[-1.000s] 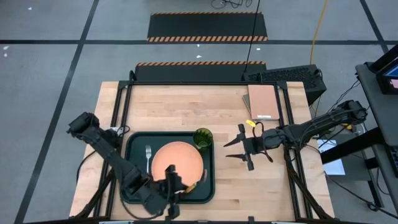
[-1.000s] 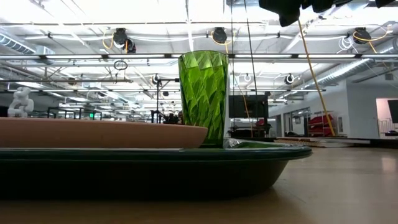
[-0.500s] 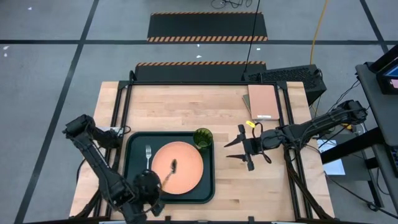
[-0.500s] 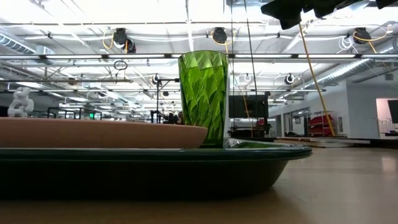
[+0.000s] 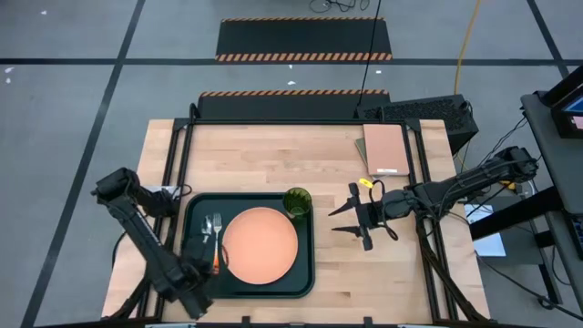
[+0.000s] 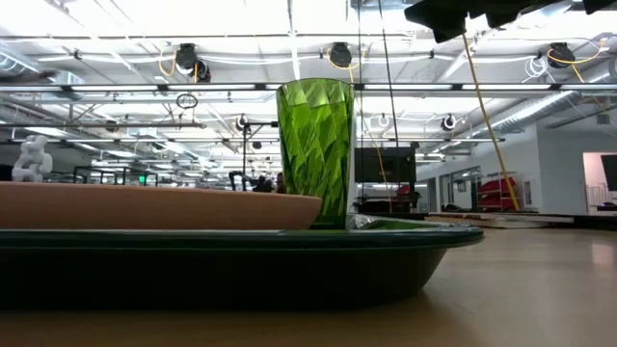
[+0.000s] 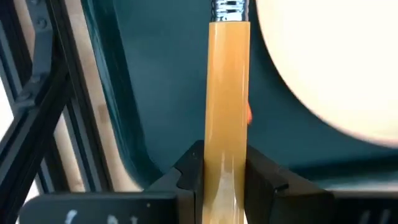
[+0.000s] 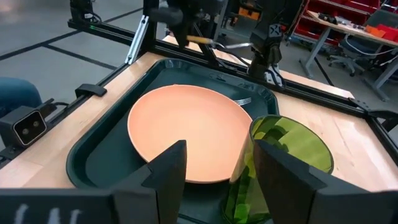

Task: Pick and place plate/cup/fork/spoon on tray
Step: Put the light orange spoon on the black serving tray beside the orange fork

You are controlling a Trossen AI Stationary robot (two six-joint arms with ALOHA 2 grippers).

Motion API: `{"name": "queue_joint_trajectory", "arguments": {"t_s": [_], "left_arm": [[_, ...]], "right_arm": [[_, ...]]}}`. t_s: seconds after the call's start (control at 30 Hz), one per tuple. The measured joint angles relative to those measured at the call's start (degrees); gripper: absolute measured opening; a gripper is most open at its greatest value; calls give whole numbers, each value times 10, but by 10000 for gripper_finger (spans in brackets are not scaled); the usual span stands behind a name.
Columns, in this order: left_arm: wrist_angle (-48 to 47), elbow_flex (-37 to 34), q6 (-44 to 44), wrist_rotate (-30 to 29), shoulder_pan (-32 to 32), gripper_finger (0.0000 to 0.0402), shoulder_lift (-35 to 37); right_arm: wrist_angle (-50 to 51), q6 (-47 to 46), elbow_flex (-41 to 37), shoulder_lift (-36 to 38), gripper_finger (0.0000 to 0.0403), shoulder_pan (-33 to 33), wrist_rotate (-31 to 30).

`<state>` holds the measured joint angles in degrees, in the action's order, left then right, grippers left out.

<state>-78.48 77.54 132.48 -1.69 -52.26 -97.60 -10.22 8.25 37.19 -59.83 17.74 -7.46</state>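
The dark green tray (image 5: 195,208) lies at the table's near left. On it rest the salmon plate (image 5: 260,244) and the upright green cup (image 5: 297,201), which stands at the tray's far right corner. The fork (image 8: 242,101) lies on the tray's left strip, beside the plate. My left gripper (image 5: 206,255) is over that strip, shut on the spoon (image 7: 227,74). A bit of the fork's red-orange handle (image 7: 249,113) shows under the spoon. My right gripper (image 5: 340,219) is open and empty, right of the tray. My left gripper pinches the spoon's yellow-orange handle (image 7: 227,155) between its two fingers, at the handle's free end. The fingers point nearly straight down, across the handle. The spoon sticks out forward toward the far edge, about level. In the right wrist view (image 8: 214,43) it hangs above the tray.
A tan pad (image 5: 384,148) lies at the table's far right. Black frame rails (image 5: 176,159) run along the table's left and right sides. Bare wood (image 5: 273,155) lies beyond the tray and to its right.
My left gripper has gone toward the table's left edge with the spoon. It went from over the plate's near edge to the tray's left strip over the fork. The spoon has turned with it and now points toward the far edge.
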Motion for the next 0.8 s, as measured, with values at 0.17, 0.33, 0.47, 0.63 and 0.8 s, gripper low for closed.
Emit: {"name": "queue_joint_trajectory", "arguments": {"t_s": [0.17, 0.33, 0.47, 0.63, 0.8], "left_arm": [[33, -68, -10, 56, 29, 69, 0], [73, -116, 0, 116, 41, 69, 0], [138, -157, 1, 115, 54, 70, 0], [181, -208, 3, 116, 62, 90, 0], [188, -230, 1, 117, 74, 97, 0]], "right_arm": [[4, 2, 0, 0, 180, 0, 0], [3, 2, 0, 0, 180, 0, 0], [3, 2, 0, 0, 180, 0, 0], [3, 2, 0, 0, 180, 0, 0], [3, 2, 0, 0, 180, 0, 0]]}}
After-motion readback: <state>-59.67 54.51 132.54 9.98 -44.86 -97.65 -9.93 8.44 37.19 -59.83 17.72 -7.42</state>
